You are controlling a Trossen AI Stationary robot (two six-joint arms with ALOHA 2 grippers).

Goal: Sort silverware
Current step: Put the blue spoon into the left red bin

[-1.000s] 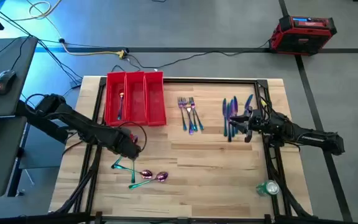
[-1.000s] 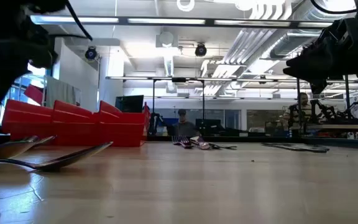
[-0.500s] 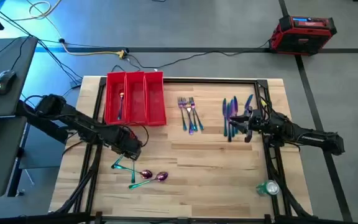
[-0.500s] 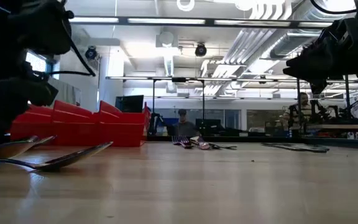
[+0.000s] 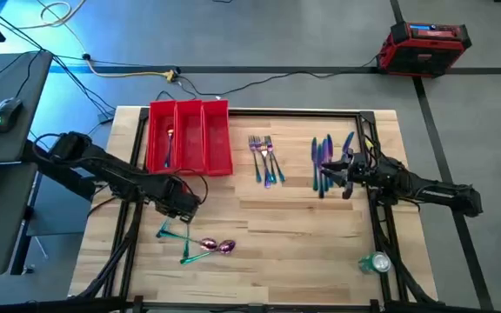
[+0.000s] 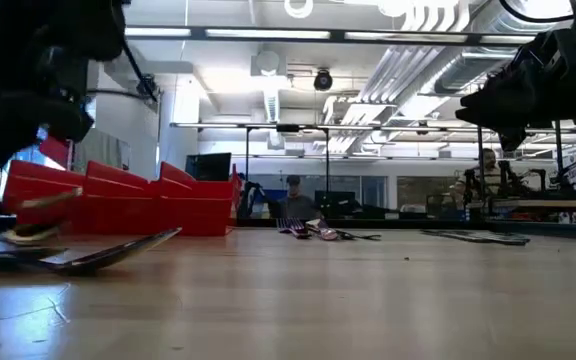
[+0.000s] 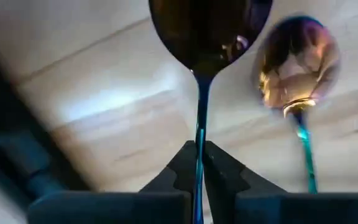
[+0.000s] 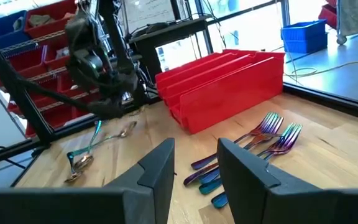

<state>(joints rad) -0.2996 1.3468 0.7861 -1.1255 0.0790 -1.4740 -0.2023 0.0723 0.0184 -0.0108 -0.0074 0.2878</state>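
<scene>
**Silverware: one spoon in the left claw, the rest in groups on the table**

Silverware here is slim and iridescent, running purple, blue, teal and pink-gold. Nearest me, toward the table's front left, two spoons (image 5: 214, 248) lie on the wood with purple bowls and teal handles, one just beside the other. Right above them my left gripper (image 7: 197, 163) has its fingers (image 7: 222, 171) pinched tight on the thin teal handle of a third spoon (image 7: 207, 28), whose dark bowl points away from the wrist camera, raised off the table; a spoon lying on the wood shows beside it in that view. From overhead that gripper sits just in front of the red tray (image 5: 190, 136).

Near the front right edge is a small green-and-clear object (image 5: 376, 262) I cannot identify.

Further back, the forks (image 5: 266, 159) lie side by side mid-table, tines toward the far edge. To their right the knives (image 5: 324, 159) lie in a row, partly covered by my right gripper (image 5: 342, 170), which hovers over them with its jaws parted and nothing between them.

At the far left stands the tray, three compartments, with one small piece (image 5: 170, 146) lying in the left one. Beyond the table, a red case (image 5: 426, 41) sits on the floor.
</scene>
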